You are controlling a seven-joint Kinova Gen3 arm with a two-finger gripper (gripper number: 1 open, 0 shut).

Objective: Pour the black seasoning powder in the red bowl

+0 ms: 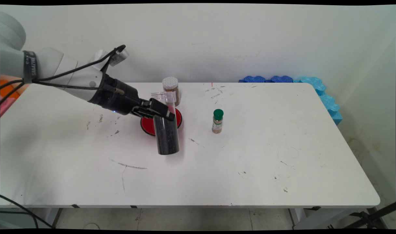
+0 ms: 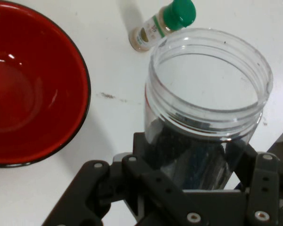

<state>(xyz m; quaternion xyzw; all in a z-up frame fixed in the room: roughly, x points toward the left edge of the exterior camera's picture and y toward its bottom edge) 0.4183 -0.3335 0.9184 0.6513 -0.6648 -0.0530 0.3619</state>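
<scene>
**Open jar held just above the table**

Nearest the camera is bare white table point(image 1: 217, 182), lots of free room front and right. Gripper point(image 1: 162, 112) is clamped on a clear jar point(image 1: 167, 136) of dark grains, long axis nearly upright, open mouth up (slightly tilted). Red bowl point(image 1: 146, 125) sits right behind it, green-capped spice bottle point(image 1: 217, 121) to the right, white-lidded brown jar point(image 1: 170, 87) farther back. Arm reaches in low from the left.

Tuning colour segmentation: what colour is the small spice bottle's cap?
Green. The small spice bottle cap shows best in the hand view.
</scene>
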